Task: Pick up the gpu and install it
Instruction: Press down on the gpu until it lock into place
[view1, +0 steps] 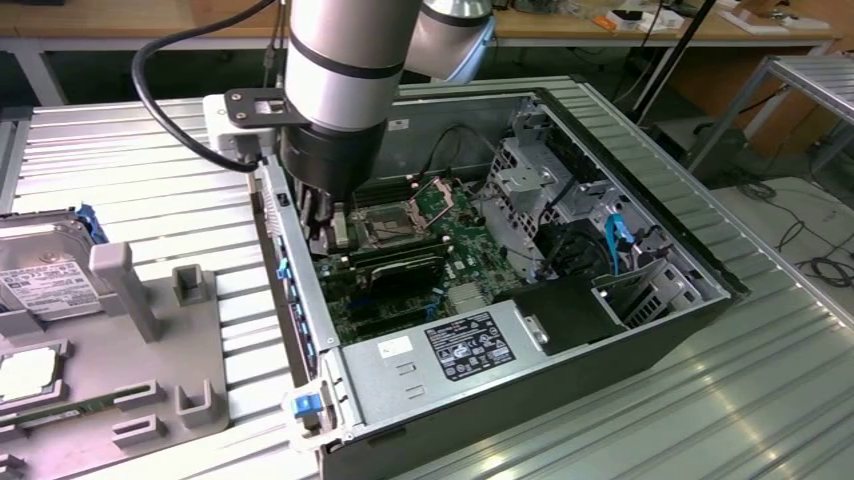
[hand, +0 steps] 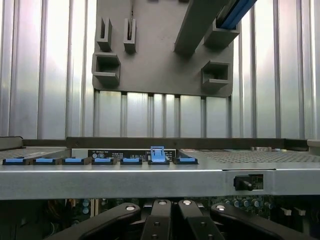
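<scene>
In the wrist view the gripper (hand: 172, 220) is seen clenched, its black fingers (hand: 160, 222) pressed together just inside the open computer case (hand: 150, 182), above the motherboard. What looks like the gpu (view1: 387, 268), a dark card, stands on edge in a slot on the motherboard (view1: 461, 250), to the right of the gripper (view1: 318, 235) and nearer the camera in the exterior view, though it is partly hidden. Beyond the case wall a row of blue clips (hand: 75, 161) is lined up. Farther off, a grey fixture tray (view1: 174, 330) is laid on the ribbed table (view1: 147, 150), with a hard drive (view1: 40, 275) at the exterior view's left.
</scene>
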